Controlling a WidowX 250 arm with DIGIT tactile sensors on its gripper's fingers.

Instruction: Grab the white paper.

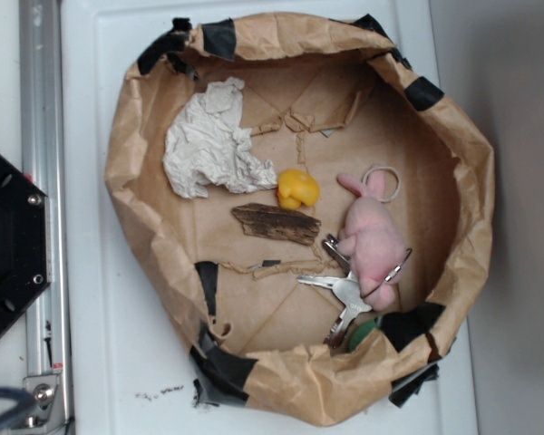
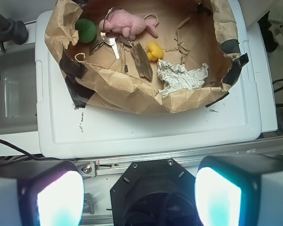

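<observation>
The white paper (image 1: 210, 140), a crumpled off-white wad, lies inside the brown paper bag (image 1: 127, 172) at its upper left in the exterior view. In the wrist view the white paper (image 2: 181, 78) lies near the bag's near right wall. My gripper (image 2: 139, 197) is open and empty, its two fingers wide apart at the bottom of the wrist view, high above the black robot base and well short of the bag. The gripper is not seen in the exterior view.
In the bag also lie a yellow toy (image 1: 298, 189), a brown bark piece (image 1: 276, 223), a pink plush toy (image 1: 374, 237), keys (image 1: 340, 288) and a green ball (image 2: 86, 29). The bag stands on a white board (image 1: 91, 299). The black base (image 1: 9, 245) and a metal rail (image 1: 43, 109) are at the left.
</observation>
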